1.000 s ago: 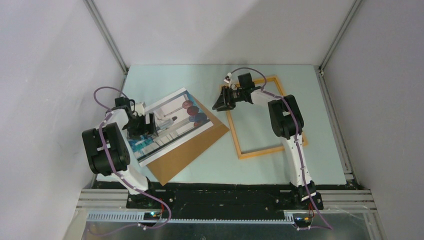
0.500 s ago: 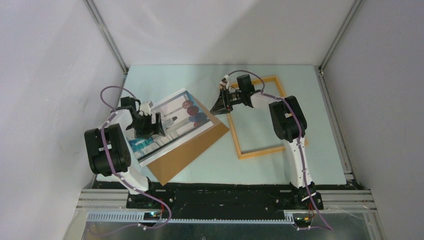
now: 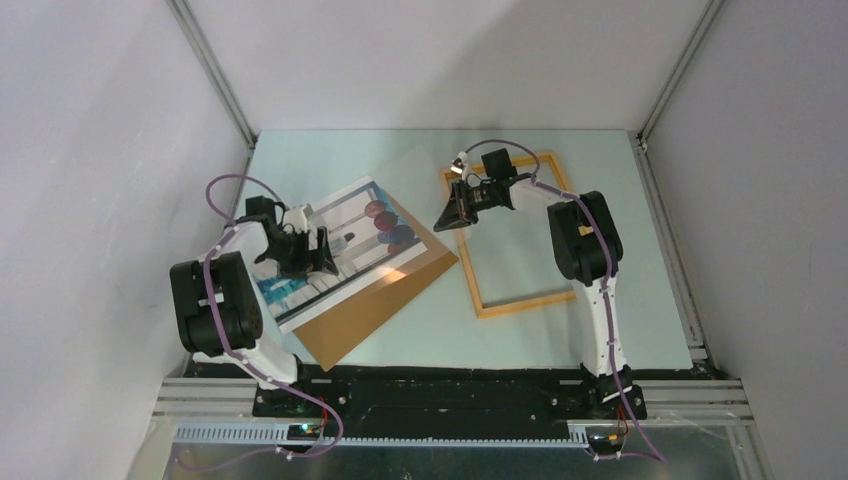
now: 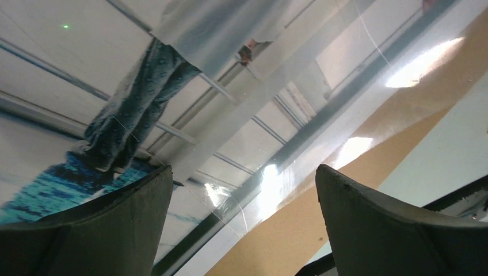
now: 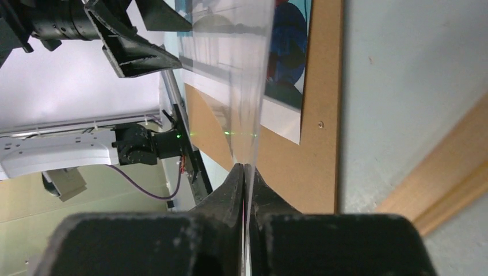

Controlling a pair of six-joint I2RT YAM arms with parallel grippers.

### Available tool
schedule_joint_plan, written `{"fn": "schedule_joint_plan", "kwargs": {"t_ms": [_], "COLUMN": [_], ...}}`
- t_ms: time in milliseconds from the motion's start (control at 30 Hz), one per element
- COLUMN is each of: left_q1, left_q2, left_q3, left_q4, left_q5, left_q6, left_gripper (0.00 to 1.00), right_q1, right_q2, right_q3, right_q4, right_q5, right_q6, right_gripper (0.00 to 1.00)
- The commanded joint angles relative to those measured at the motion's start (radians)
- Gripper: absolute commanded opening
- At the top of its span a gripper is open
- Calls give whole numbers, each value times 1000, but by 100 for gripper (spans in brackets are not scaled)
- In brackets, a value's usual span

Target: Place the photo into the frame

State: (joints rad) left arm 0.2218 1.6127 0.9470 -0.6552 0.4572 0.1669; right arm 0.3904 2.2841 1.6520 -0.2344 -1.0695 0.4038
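My fingers (image 4: 86,230) are black. The photo (image 3: 365,240) is teal, red and blue, white-bordered; board (image 3: 350,325) brown, frame (image 3: 520,303) orange-yellow, sheet (image 5: 241,86) clear.

**Operator:** Where can a gripper pass?

**Manual:** You have the strip of table (image 3: 440,310) between the brown board (image 3: 360,315) and the frame (image 3: 520,303).

**Operator:** What blocks the left side?

**Manual:** A clear sheet (image 5: 241,75) slants up over the photo (image 3: 345,235), with one edge pinched in the right gripper (image 5: 246,169). The left gripper (image 4: 243,172) hangs over the photo, jaws spread wide.
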Motion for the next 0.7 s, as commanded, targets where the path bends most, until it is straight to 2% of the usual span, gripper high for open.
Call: {"fn": "schedule_joint_plan", "kwargs": {"t_ms": [0, 233, 400, 667], "left_q1": [-16, -17, -30, -191], "left_q2": [-51, -170, -284, -355], "left_q3": [-19, 28, 92, 223], "left_q4": [-26, -24, -25, -26], "left_q5": [81, 93, 106, 68], "left_q6": [17, 50, 79, 142], "left_gripper": [99, 100, 100, 100], "right_q1": [-25, -69, -85, -81], "right_q2": [-116, -197, -321, -444], "right_q3": [37, 29, -23, -23], "right_q4": [-120, -328, -426, -709], "right_q5": [31, 36, 76, 122], "right_q6": [-120, -326, -472, -733], "right_gripper": [0, 0, 0, 0]}}
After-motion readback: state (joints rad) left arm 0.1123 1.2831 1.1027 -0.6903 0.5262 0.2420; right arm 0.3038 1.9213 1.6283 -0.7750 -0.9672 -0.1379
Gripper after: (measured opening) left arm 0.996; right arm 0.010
